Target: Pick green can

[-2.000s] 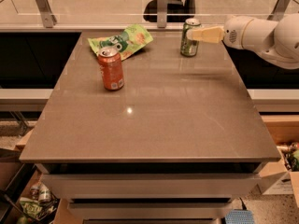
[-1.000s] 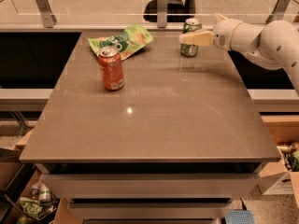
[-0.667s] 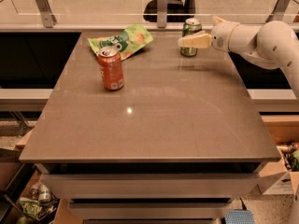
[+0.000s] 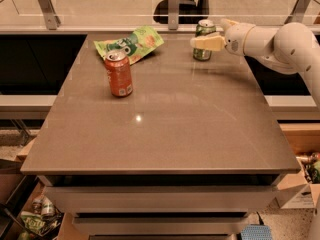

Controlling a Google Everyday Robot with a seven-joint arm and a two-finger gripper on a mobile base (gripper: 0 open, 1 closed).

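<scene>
The green can (image 4: pixel 204 29) stands upright at the far right of the brown table (image 4: pixel 165 129). It is green with a silver top. My gripper (image 4: pixel 208 32) reaches in from the right on a white arm (image 4: pixel 280 44). It is open, with the can between its fingers. The near finger (image 4: pixel 206 42) crosses in front of the can's middle, and the far finger (image 4: pixel 227 23) shows just behind the can on the right. The can's base rests on the table.
An orange-red can (image 4: pixel 118 73) stands at the table's left middle. A flat green snack bag (image 4: pixel 131 43) lies behind it at the far edge. A glass railing (image 4: pixel 100 4) runs behind the table. Boxes and litter lie on the floor at both sides.
My gripper has moved left from beside the can until its fingers reach around it. The green can, the orange-red can and the bag have not moved.
</scene>
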